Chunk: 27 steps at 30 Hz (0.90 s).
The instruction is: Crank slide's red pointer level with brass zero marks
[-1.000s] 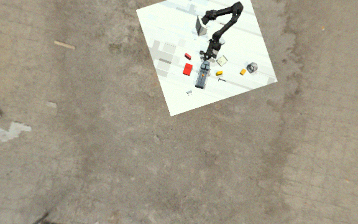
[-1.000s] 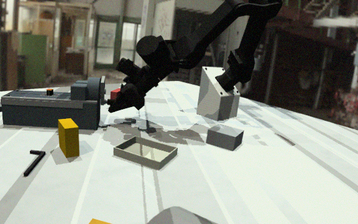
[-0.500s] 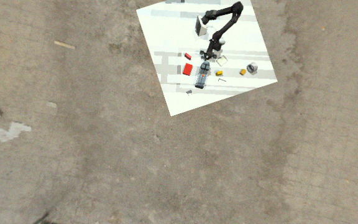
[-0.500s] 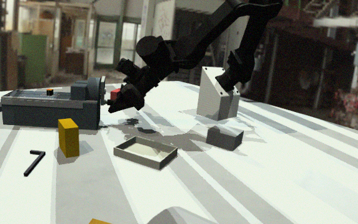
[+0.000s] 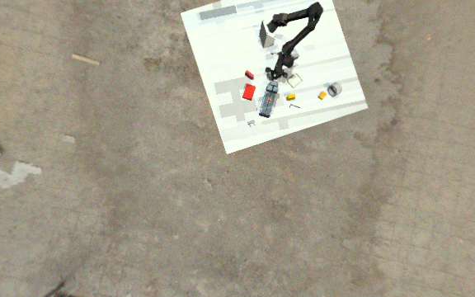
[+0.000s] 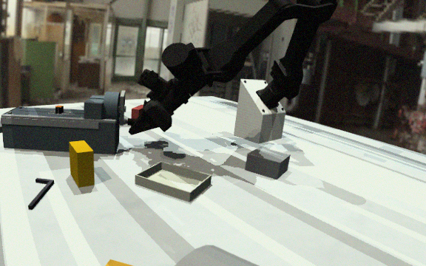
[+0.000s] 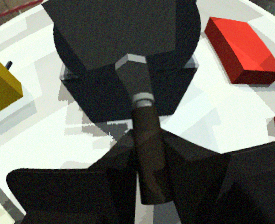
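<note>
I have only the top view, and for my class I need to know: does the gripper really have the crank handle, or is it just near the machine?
Observer: The wrist view shows the dark crank handle clamped between the fingers of the gripper.
Operator: Where does that handle lead?
Observer: Up through a grey collar into the machine, seen end-on.
Operator: Can you see the pointer?
Observer: The exterior view shows a small orange-red knob on top of the slide body; no view shows the brass marks clearly.
Operator: Anything close beside the machine?
Observer: A yellow block stands upright in front of it.
</note>
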### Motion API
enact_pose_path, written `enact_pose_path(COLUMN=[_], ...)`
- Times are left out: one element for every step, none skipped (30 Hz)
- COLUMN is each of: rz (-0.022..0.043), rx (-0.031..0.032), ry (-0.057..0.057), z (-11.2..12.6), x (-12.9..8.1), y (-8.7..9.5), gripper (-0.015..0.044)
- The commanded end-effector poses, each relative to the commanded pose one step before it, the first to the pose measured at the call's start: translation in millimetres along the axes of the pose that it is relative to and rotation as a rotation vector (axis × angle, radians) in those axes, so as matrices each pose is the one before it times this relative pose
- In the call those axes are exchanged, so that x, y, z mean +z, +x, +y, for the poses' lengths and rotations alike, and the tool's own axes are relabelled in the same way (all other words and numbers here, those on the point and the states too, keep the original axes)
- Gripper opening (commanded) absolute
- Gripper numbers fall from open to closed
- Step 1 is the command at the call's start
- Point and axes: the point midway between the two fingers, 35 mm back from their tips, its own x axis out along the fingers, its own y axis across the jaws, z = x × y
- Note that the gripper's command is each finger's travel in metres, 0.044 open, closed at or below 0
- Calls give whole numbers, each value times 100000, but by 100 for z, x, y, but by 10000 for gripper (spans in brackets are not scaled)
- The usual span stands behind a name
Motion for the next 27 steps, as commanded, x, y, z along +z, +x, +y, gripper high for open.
enact_pose_path(rz=[694,0,0,0,0,0,0,0,0,0,0,0,0,0,0,0,0,0,0,0,0,0,0,0,0,0,0], rx=[2162,0,0,0,0,0,0,0,0,0,0,1,0,0,1,0,1,0,1,0,1,0,1,0,1,0,1], ry=[-952,0,0,0,0,0,0,0,0,0,0,0,0,0,0,0,0,0,0,0,0,0,0,0,0,0,0], z=[917,11,11,11,11,10,10,10,10,10,0,20,10,0,19,0,19,0,18,0,18,0,17,0,17,0,17], x=[-125,1,1,1,1,1,1,1,1,1,0,2,1,0,1,0,1,0,2,0,2,0,2,0,2,0,2], y=[115,-1,-1,-1,-1,-1,-1,-1,-1,-1,0,-2,-1,0,-2,0,-2,0,-2,0,-2,0,-2,0,-2,0,-2], gripper=[0,0,0,0,0,0,0,0,0,0,0,0,0,0,0,0,0,0,0,0,0,0,0,0,0,0,0])
